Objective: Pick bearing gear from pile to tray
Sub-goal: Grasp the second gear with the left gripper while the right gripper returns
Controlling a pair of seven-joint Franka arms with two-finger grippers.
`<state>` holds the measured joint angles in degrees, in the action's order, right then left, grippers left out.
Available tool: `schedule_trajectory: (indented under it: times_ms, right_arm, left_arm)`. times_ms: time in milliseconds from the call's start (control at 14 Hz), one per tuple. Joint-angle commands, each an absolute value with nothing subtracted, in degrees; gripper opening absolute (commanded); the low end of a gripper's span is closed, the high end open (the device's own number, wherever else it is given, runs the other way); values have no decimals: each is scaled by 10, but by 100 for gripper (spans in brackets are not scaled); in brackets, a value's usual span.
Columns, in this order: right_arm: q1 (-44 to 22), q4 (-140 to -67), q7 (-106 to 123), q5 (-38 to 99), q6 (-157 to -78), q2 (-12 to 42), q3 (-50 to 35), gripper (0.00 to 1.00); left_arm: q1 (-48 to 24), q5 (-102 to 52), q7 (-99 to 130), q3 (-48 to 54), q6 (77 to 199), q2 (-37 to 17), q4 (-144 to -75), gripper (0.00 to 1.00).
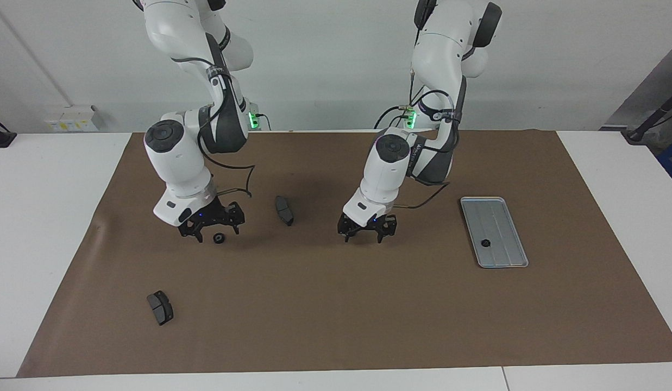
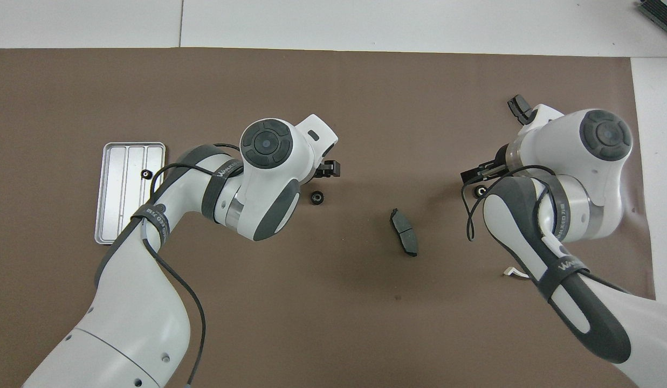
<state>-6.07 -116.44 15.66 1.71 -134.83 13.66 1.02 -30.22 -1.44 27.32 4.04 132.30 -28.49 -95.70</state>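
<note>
Looking at my right gripper [image 1: 209, 234]: its fingers are spread wide and it holds nothing. It hangs low over a little black gear [image 1: 218, 238] toward the right arm's end of the brown mat [image 1: 336, 315].
My left gripper [image 1: 363, 234]: also spread wide and holding nothing. It is low over a second gear [image 2: 317, 198] in the middle of the mat; in the facing view that gear hides under it.
Tray [image 1: 507, 217]: it sits toward the left arm's end, well apart from both grippers. One gear [image 1: 484, 243] already lies in it.
Slip risk: each gear is tiny and round. I think a finger that lands a bit off could flick it away or close on air.
Wrong part risk: a dark brake pad [image 1: 284, 210] lies between the two grippers. A sideways sweep could bump it.
Drop risk: the right gripper's gear has a long ride to the tray. A weak pinch could let it fall and roll.
Not in danger: the other brake pad [image 1: 160, 307] lies alone, farther from the robots.
</note>
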Motion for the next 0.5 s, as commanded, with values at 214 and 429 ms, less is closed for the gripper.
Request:
schedule_trajectory:
  times_ms: [214,429]
  right_arm:
    - [-62,-1267,230,32,-1451,115,13,100]
    - [-59,-1272,249,33,-1453,115,14,88]
  left_arm:
    - [-327,-8,276,30,1326,-281,-990,98]
    - [-336,-8,276,30,1335,-274,-1015,92]
